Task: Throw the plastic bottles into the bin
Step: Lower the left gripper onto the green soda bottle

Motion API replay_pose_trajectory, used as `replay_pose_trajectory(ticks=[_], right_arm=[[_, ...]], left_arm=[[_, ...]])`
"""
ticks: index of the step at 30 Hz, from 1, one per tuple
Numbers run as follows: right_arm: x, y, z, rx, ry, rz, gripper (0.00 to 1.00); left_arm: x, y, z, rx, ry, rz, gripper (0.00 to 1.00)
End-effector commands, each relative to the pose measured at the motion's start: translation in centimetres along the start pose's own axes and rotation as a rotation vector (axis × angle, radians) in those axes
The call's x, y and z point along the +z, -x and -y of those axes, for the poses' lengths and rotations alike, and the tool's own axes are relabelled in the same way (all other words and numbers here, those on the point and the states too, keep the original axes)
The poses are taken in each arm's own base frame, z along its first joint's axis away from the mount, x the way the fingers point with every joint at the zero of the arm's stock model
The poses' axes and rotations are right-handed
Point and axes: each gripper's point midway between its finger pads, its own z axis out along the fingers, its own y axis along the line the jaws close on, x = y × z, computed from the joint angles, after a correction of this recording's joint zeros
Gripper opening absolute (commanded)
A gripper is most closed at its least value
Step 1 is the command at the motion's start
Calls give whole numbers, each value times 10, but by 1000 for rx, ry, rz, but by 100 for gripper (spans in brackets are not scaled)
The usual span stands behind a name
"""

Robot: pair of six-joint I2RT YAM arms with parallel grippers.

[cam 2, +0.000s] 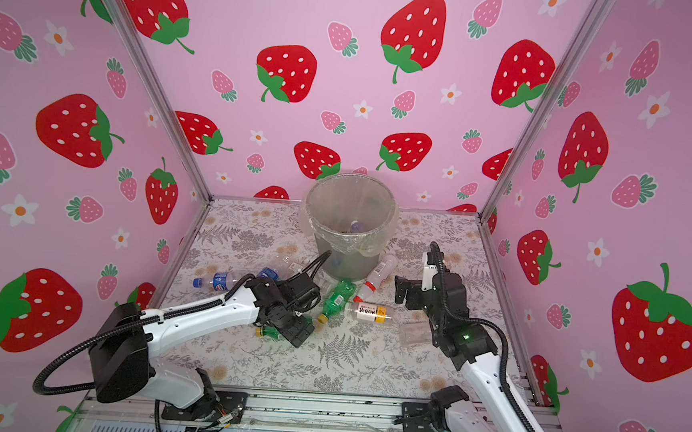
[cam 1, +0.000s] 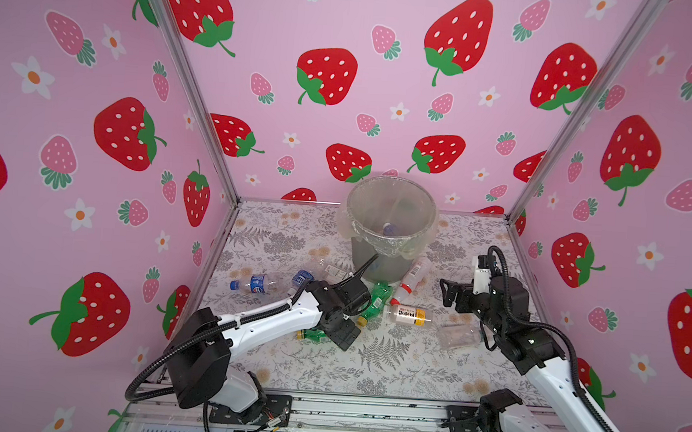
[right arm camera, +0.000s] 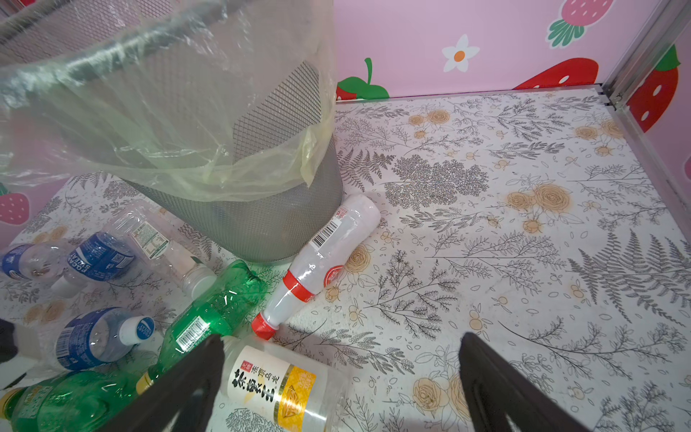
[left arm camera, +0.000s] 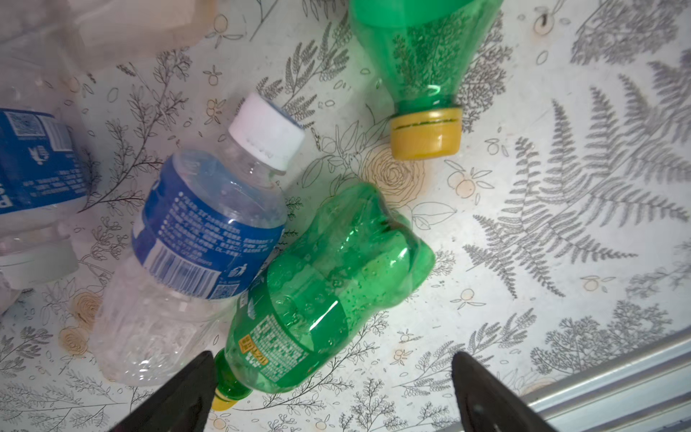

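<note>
The bin (cam 1: 378, 267) (cam 2: 345, 263), grey mesh with a clear liner, stands at the back; a bottle lies inside it. Plastic bottles lie scattered in front of it. My left gripper (cam 1: 346, 336) (left arm camera: 332, 357) points down, open, over a green bottle (left arm camera: 329, 276) whose yellow-capped neck is beside one finger. A blue-labelled clear bottle (left arm camera: 209, 232) touches it, and another green bottle (left arm camera: 422, 56) lies further off. My right gripper (cam 1: 449, 291) (right arm camera: 342, 338) hangs open above a clear bottle with a yellow label (right arm camera: 276, 389). A white red-capped bottle (right arm camera: 325, 258) leans against the bin (right arm camera: 261, 224).
More bottles lie left of the bin, among them a blue-labelled one (cam 1: 256, 283). A crushed clear bottle (cam 1: 459, 335) lies under the right arm. Strawberry walls enclose the floral mat on three sides. An aluminium rail (cam 1: 364, 410) runs along the front edge.
</note>
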Motion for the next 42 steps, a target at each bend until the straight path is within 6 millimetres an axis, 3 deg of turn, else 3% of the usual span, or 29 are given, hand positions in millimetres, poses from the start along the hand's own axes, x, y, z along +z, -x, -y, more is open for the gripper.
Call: replay_pose_trajectory(ticks=[1, 12, 21, 42], right_arm=[[0, -4, 2, 5, -2, -3, 99], [1, -5, -1, 12, 16, -1, 99], [2, -3, -2, 15, 25, 4, 99], [-4, -6, 2, 17, 8, 9, 99]], left_arm=[[7, -3, 2, -7, 3, -20, 99], [27, -4, -2, -21, 58, -70, 93], [32, -7, -3, -25, 72, -92, 89], [42, -15, 20, -51, 20, -108, 83]])
